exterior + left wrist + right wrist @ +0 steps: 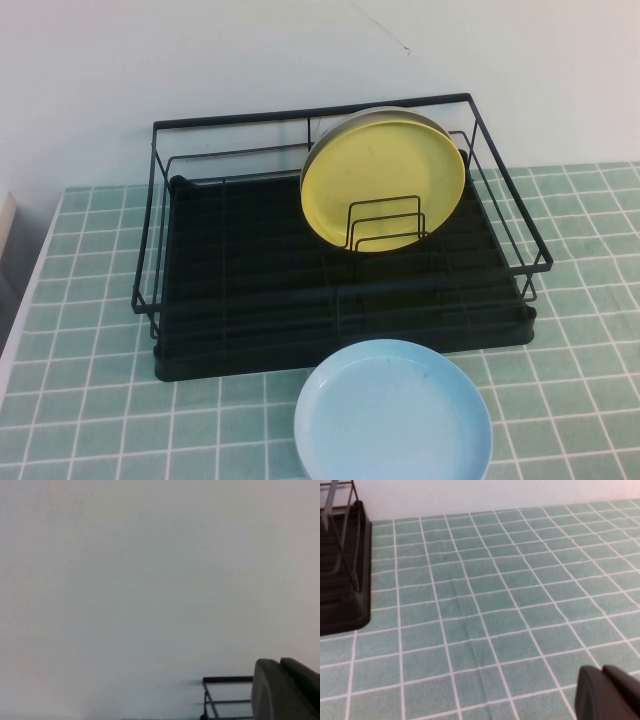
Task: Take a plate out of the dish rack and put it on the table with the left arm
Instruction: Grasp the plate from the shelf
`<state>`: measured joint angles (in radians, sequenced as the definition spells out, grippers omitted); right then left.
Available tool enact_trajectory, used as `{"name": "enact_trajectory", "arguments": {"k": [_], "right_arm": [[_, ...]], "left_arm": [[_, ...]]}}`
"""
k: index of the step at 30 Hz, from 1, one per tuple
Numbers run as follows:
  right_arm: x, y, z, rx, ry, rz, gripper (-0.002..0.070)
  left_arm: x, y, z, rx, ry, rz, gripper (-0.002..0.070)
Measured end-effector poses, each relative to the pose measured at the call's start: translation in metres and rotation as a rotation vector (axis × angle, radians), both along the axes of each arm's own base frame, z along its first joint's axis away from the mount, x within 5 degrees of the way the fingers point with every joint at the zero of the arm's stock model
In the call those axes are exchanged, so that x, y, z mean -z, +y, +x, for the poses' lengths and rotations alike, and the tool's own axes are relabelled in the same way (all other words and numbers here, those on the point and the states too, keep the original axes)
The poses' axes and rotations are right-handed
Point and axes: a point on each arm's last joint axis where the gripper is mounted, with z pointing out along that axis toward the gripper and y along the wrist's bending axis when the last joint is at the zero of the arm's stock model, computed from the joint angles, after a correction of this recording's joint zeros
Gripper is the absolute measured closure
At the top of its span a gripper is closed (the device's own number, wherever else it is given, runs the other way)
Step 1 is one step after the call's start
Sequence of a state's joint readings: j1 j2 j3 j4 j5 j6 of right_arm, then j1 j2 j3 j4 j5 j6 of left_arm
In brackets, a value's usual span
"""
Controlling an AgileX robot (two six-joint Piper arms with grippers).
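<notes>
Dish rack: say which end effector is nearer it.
Right, probably. The right end effector hangs over tiles beside the rack's end; left end effector faces the wall, only a rack corner showing small.

Matt yellow plate [383,180] stands in black wire dish rack [250,270] on tiled table [90,400]

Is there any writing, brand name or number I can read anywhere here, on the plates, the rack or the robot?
None: no text shows in any view.
The yellow plate, light blue plate, dish rack and tiled table are plain.
The left gripper and right gripper show only unmarked black edges.
</notes>
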<state>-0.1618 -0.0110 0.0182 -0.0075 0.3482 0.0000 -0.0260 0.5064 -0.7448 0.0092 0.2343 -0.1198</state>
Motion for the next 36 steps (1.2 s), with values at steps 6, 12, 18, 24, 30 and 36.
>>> {"name": "enact_trajectory", "arguments": {"k": [6,12,18,24,30,36], "right_arm": [[0.0,0.0,0.0,0.0,0.0,0.0,0.0678],[0.0,0.0,0.0,0.0,0.0,0.0,0.0678],[0.0,0.0,0.0,0.0,0.0,0.0,0.0678],[0.0,0.0,0.0,0.0,0.0,0.0,0.0678],[0.0,0.0,0.0,0.0,0.0,0.0,0.0678],[0.0,0.0,0.0,0.0,0.0,0.0,0.0678]], "left_arm": [[0.008,-0.003,0.03,0.03,0.073,-0.113,0.0678],[0.042,-0.01,0.08,0.074,0.316,0.091,0.0678],[0.067,-0.04,0.12,0.261,0.604,0.277,0.0678],[0.075,-0.084,0.152,0.427,0.63,0.401,0.0678],[0.08,-0.116,0.18,0.465,0.466,0.426,0.0678],[0.099,-0.139,0.205,0.473,0.386,0.42,0.0678]]}}
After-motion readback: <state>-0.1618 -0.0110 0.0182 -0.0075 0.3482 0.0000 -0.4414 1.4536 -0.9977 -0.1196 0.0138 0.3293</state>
